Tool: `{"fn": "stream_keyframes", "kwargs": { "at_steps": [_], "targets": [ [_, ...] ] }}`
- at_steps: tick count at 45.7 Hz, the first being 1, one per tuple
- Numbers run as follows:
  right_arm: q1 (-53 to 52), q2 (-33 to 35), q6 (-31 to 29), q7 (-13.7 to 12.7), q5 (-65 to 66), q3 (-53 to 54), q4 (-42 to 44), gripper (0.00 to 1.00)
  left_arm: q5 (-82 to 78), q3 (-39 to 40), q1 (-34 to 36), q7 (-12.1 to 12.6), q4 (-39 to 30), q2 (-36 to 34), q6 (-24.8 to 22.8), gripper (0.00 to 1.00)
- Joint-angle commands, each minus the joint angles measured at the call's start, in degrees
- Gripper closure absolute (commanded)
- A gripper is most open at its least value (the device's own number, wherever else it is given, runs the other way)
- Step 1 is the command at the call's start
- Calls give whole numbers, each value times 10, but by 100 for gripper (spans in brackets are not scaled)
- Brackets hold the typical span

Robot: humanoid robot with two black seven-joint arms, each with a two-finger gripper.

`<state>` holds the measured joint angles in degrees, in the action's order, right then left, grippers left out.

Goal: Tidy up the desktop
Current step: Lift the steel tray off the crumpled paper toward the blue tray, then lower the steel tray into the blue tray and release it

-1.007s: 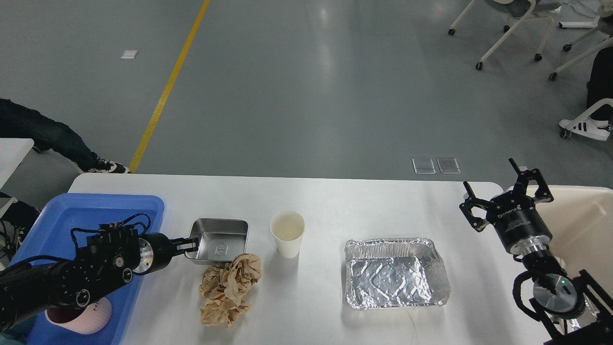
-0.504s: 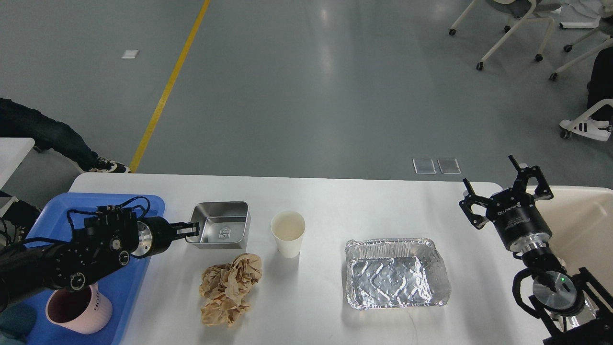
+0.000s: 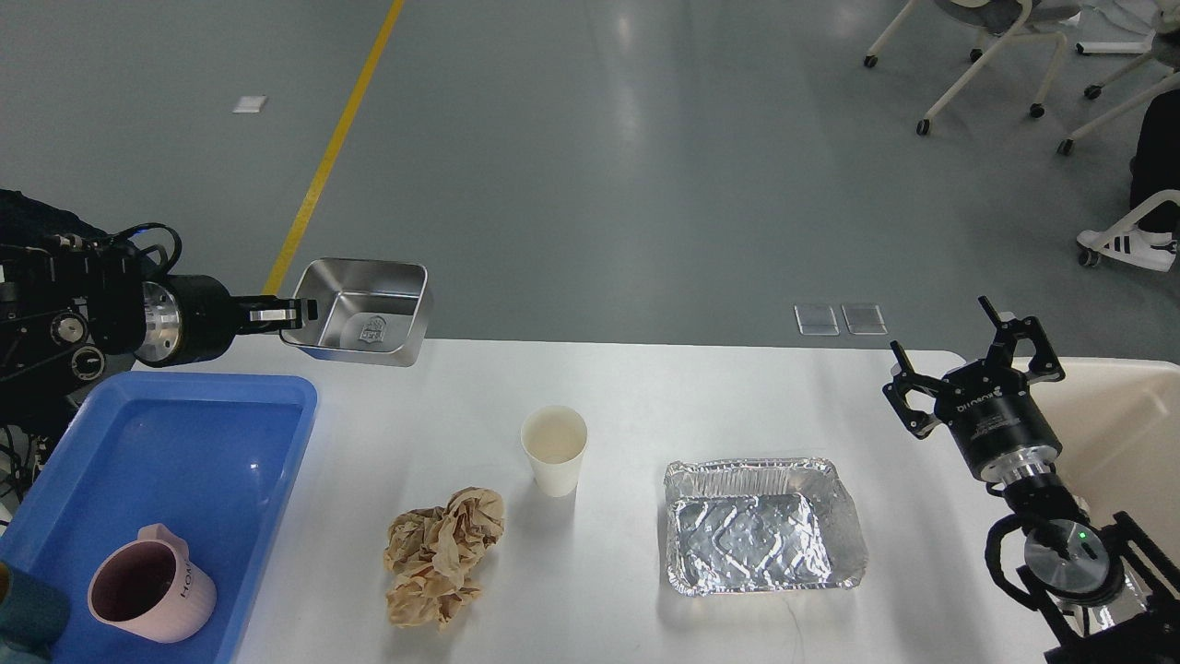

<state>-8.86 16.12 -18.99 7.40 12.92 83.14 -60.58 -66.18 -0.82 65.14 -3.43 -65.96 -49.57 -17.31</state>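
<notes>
- Left hand clamped on the near-left rim of a shiny rectangular stainless-steel tray, held level in the air above the counter's far-left corner, clear of the surface.
- Right hand hanging with fingers spread wide and nothing between them, over the far-right corner of the counter, beside the cream-coloured bin.
- Large smooth white rectangular counter with rounded corners filling the lower half of the view.
- Blue plastic tray along the left edge, with a pink ceramic mug standing upright in its near end.
- White paper cup upright near the middle of the counter.
- Crumpled brown paper wad toward the near edge, just near-left of the cup, apart from it.
- Crinkled silver foil pan right of the middle, well apart from the cup.
</notes>
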Motion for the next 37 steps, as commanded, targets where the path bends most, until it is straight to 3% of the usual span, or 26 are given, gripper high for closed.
{"fn": "stream_keyframes", "kwargs": {
  "at_steps": [1, 12, 16, 26, 37],
  "targets": [
    [1, 1, 0, 0, 0, 0, -1, 0, 0, 0, -4, 0, -1, -25, -2, 100],
    [2, 0, -1, 0, 0, 0, -1, 0, 7, 0, -75, 0, 24, -105, 11, 100],
    [2, 0, -1, 0, 0, -1, -1, 0, 6, -1, -117, -3, 57, -112, 37, 100],
    [2, 0, -1, 0, 0, -1, 0, 0, 40, 6, -173, -9, 172, -91, 79, 100],
    [3, 1, -2, 0, 0, -2, 2, 0, 66, 0, -212, -12, 264, 3, 111, 99]
  ]
}}
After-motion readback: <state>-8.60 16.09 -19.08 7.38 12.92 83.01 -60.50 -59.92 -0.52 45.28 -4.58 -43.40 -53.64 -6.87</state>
